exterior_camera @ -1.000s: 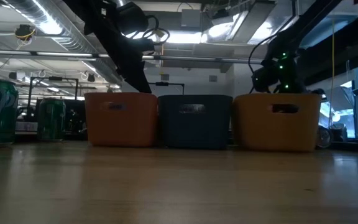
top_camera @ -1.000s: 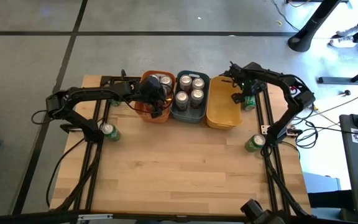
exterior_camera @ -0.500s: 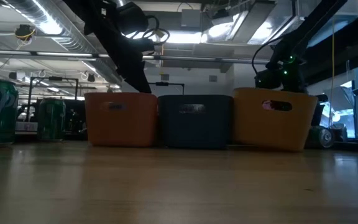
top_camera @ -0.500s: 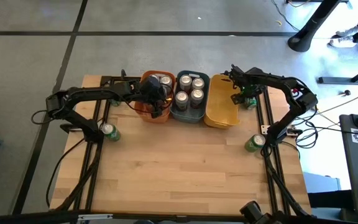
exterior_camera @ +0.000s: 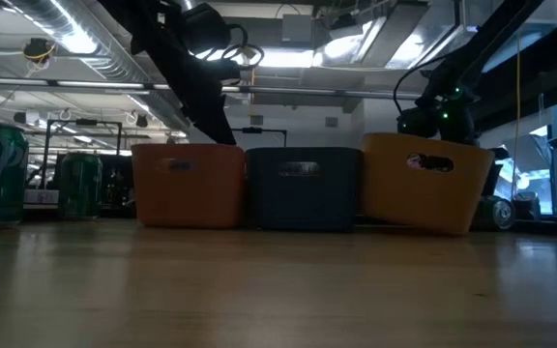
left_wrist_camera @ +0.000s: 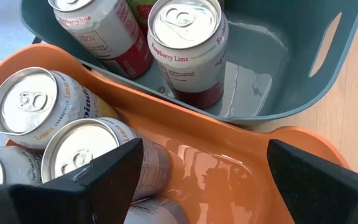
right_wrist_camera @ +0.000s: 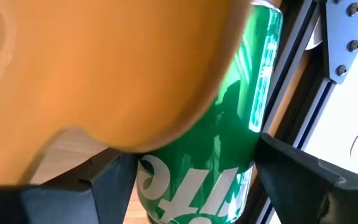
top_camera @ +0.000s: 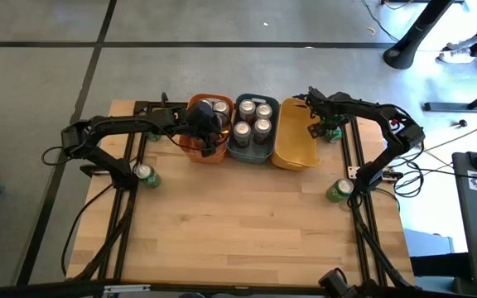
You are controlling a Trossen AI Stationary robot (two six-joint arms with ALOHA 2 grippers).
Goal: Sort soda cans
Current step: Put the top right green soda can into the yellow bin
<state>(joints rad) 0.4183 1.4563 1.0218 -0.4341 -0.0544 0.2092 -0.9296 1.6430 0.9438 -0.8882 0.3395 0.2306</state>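
Observation:
Three bins stand in a row at the far side: orange (top_camera: 208,155), grey-blue (top_camera: 252,154), yellow (top_camera: 295,149). Silver soda cans (left_wrist_camera: 27,106) stand in the orange bin, and red-and-silver cans (left_wrist_camera: 185,43) in the grey-blue one. My left gripper (left_wrist_camera: 204,180) hangs open over the orange bin (left_wrist_camera: 241,168), holding nothing. My right gripper (top_camera: 321,126) is beside the yellow bin's right wall, shut on a green soda can (right_wrist_camera: 210,143). In the low view the yellow bin (exterior_camera: 424,188) stands slanted. My right gripper has the green can's side wall (right_wrist_camera: 160,186) between its two fingers, one on each side. The fingers come steeply from above and lie roughly across the can. The yellow bin's rounded corner (right_wrist_camera: 104,74) covers part of the can; whether the can rests on the table I cannot tell.
Three more green cans stand loose on the table, two near the left edge (top_camera: 145,174) and one near the right edge (top_camera: 339,190). Black frame rails (top_camera: 356,165) run along both sides. The near half of the wooden table (top_camera: 238,240) is open.
My right gripper has sunk a little and tipped more steeply down beside the yellow bin, still shut on the green can. The yellow bin has shifted: it stood level a second ago and now slants in the low view. My left arm has kept still.

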